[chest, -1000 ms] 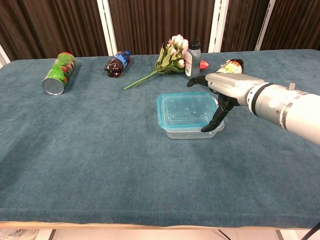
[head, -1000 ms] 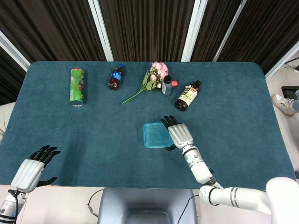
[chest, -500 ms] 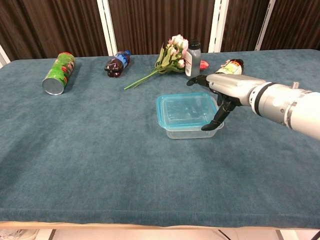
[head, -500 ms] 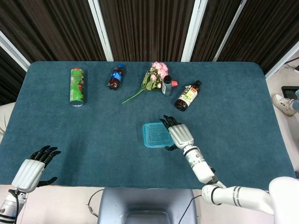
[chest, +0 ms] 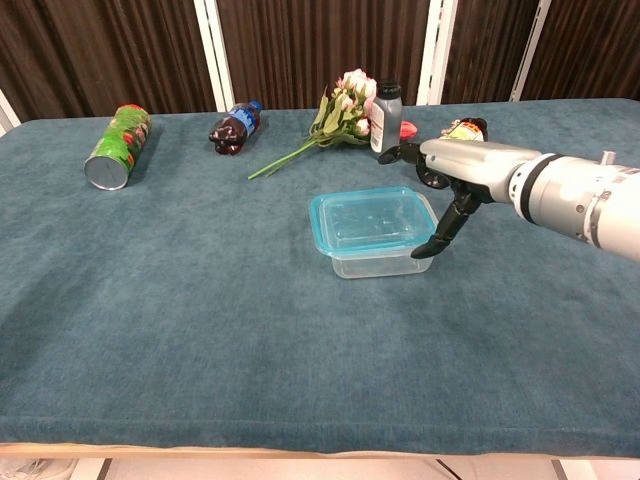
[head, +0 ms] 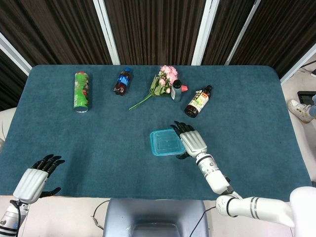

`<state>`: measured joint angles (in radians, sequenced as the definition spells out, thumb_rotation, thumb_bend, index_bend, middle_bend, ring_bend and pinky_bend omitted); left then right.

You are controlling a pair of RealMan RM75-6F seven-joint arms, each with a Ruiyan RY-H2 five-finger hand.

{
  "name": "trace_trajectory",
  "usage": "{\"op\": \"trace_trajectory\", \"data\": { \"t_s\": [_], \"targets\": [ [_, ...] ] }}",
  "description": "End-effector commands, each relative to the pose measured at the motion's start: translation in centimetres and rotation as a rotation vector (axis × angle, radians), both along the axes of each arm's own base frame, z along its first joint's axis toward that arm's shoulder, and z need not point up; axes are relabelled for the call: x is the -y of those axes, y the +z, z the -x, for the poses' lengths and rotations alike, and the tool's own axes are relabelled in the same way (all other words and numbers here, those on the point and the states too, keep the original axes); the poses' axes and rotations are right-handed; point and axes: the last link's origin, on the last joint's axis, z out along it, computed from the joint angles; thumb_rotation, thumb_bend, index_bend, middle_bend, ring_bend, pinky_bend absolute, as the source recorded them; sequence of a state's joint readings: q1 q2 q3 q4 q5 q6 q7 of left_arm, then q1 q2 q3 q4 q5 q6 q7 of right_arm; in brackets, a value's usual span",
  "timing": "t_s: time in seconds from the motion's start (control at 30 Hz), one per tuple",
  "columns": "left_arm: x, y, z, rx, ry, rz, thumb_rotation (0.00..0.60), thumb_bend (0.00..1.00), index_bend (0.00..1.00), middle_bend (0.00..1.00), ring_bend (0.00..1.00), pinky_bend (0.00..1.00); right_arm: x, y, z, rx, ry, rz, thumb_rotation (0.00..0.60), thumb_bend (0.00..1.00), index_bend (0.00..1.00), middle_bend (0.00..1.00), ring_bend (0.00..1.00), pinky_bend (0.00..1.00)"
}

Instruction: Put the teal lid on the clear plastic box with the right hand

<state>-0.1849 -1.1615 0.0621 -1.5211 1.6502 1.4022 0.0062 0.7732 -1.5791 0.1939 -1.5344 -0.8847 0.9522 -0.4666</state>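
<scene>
The teal lid (chest: 374, 215) now sits on the clear plastic box (chest: 380, 262) at table centre. Your right hand (chest: 452, 170) is still at the box's right edge, fingers spread, holding nothing. Judge placement done; verify lid seating. Left hand (head: 35, 178) rests open at 7 o'clock.

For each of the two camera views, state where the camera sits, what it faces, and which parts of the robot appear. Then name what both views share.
Head view: high above the near edge, looking down on the table; shows the left hand and the right hand.
Chest view: low at the near edge, looking across the table toward the curtains; shows only the right hand.
Shared: right hand, clear plastic box with teal lid.
</scene>
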Motion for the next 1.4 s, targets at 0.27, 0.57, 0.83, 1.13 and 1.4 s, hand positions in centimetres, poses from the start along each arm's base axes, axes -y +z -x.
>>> {"op": "trace_trajectory", "data": {
  "t_s": [0.27, 0.57, 0.83, 1.13, 1.4],
  "targets": [
    [0.0, 0.0, 0.0, 0.001, 0.005, 0.004, 0.6, 0.74, 0.23, 0.17, 0.12, 0.3, -1.7, 1.4, -2.4, 0.048, 0.083, 0.04, 0.6, 0.28, 0.27, 0.12, 0.06, 0.27],
    [0.0, 0.0, 0.0, -0.002, 0.003, 0.008, 0.6, 0.74, 0.23, 0.17, 0.12, 0.3, -0.6, 0.1, -4.8, -0.035, 0.097, 0.128, 0.6, 0.32, 0.38, 0.25, 0.22, 0.41],
    [0.0, 0.1, 0.1, 0.002, 0.006, 0.006, 0.6, 0.74, 0.23, 0.17, 0.12, 0.3, 0.1, -1.5, -5.9, -0.076, 0.076, 0.127, 0.6, 0.32, 0.39, 0.25, 0.22, 0.41],
    [0.0, 0.1, 0.0, 0.003, 0.01, 0.005, 0.6, 0.74, 0.23, 0.17, 0.12, 0.3, -0.1, -1.8, -5.3, -0.09, 0.069, 0.114, 0.6, 0.32, 0.39, 0.25, 0.22, 0.41],
    [0.0, 0.0, 0.0, -0.002, 0.009, 0.009, 0.6, 0.74, 0.23, 0.17, 0.12, 0.3, 0.4, -2.4, -4.4, -0.1, 0.04, 0.094, 0.6, 0.32, 0.39, 0.25, 0.22, 0.41]
  ]
}}
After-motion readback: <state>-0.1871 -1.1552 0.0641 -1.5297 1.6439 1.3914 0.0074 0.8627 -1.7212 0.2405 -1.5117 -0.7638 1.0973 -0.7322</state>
